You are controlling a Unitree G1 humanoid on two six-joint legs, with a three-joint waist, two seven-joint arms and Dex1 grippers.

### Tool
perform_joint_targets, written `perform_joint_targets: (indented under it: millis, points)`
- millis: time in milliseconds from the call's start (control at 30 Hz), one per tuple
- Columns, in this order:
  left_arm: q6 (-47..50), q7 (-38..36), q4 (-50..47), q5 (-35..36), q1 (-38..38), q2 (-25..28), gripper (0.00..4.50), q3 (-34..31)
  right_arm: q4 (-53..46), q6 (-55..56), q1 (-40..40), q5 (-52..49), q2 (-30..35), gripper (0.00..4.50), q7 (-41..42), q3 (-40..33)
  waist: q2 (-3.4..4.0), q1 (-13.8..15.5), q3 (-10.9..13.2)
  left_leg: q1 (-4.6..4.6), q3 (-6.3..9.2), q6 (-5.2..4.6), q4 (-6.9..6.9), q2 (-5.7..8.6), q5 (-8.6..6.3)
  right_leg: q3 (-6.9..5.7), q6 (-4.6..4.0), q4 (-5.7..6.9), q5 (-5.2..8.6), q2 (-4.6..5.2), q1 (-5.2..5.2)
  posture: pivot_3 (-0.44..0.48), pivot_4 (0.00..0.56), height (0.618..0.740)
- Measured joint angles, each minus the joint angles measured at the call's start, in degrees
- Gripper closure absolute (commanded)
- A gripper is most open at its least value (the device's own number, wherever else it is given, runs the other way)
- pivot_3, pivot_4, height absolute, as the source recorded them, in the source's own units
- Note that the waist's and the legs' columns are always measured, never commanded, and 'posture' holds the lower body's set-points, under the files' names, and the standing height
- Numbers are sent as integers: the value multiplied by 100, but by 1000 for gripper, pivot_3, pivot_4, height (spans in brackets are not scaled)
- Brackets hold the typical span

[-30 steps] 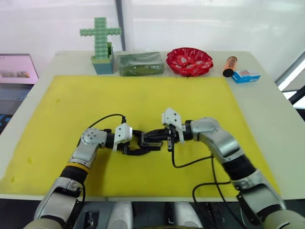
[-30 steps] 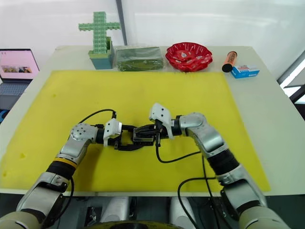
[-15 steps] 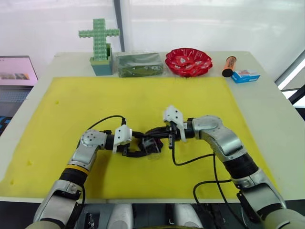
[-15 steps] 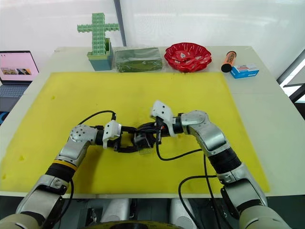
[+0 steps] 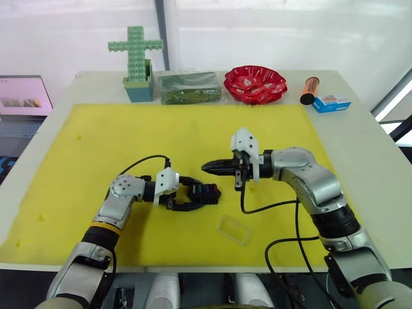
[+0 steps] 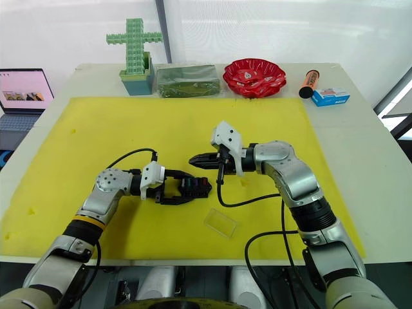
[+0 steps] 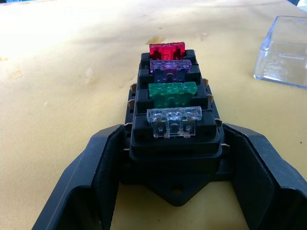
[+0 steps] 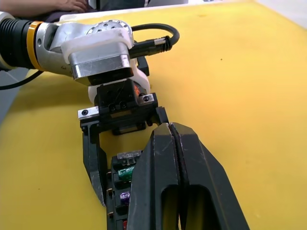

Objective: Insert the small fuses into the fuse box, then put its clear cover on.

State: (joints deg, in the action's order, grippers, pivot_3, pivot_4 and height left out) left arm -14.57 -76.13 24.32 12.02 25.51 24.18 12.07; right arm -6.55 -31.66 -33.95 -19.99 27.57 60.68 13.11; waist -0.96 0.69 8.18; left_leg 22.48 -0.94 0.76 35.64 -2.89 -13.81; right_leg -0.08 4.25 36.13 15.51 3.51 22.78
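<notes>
On the yellow mat (image 5: pixel 96 141), the left hand (image 5: pixel 193 197) grips the fuse box (image 7: pixel 172 115), partly hidden behind the pinched-together, empty right hand (image 8: pixel 173 139).

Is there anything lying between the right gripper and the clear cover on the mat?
Nothing visible does. The clear cover lies alone on bare yellow mat, nearer the robot than the right gripper, whose fingers are shut and empty. The fuse box, held between the left gripper's fingers, sits off to the left of that path.

White table (image 5: pixel 367 138), yellow mat (image 5: pixel 187 138), prob. window behind, bright.
</notes>
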Motion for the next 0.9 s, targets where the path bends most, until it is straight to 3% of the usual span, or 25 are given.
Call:
perform_joint_targets:
  millis: [200, 300, 533, 667, 900]
  points:
    - [0, 0, -1, 2, -1, 0, 1681, 0, -238, -60, 44, -111, 106, 4476, -34, -74, 0, 2, 0, 0, 0, 0, 0, 0, 0, 0, 0, 0, 0, 0, 0, 0, 150, 740]
    - [-2, 3, -1, 4, -3, 1, 1681, 0, -561, -189, 206, -231, 314, 3950, -52, -220, 0, 3, 0, 1, 0, 0, 0, 0, 0, 0, -3, -1, 2, 1, -1, 0, 150, 740]
    - [-4, 9, -13, 24, -22, 12, 1681, -6, -1148, -436, 607, -523, 734, 1506, -64, -534, 0, 3, 1, 1, 1, -1, -1, -1, 0, 0, -8, -2, 4, 1, 0, 0, 150, 740]
    - [-1, 7, -27, 64, -39, 38, 1681, -5, -1849, -522, 1282, -821, 1172, 139, -9, -866, -3, 1, 2, 3, 0, -3, -1, 0, -2, 0, -8, -6, 5, 3, 1, 0, 150, 740]
    - [21, 62, -226, 122, -241, 137, 1681, -90, -2985, -170, 3284, -944, 1748, 61, 52, -1311, -4, -18, 3, -3, 0, -8, -6, -6, -5, 0, -7, -7, 8, -2, 1, 0, 150, 740]
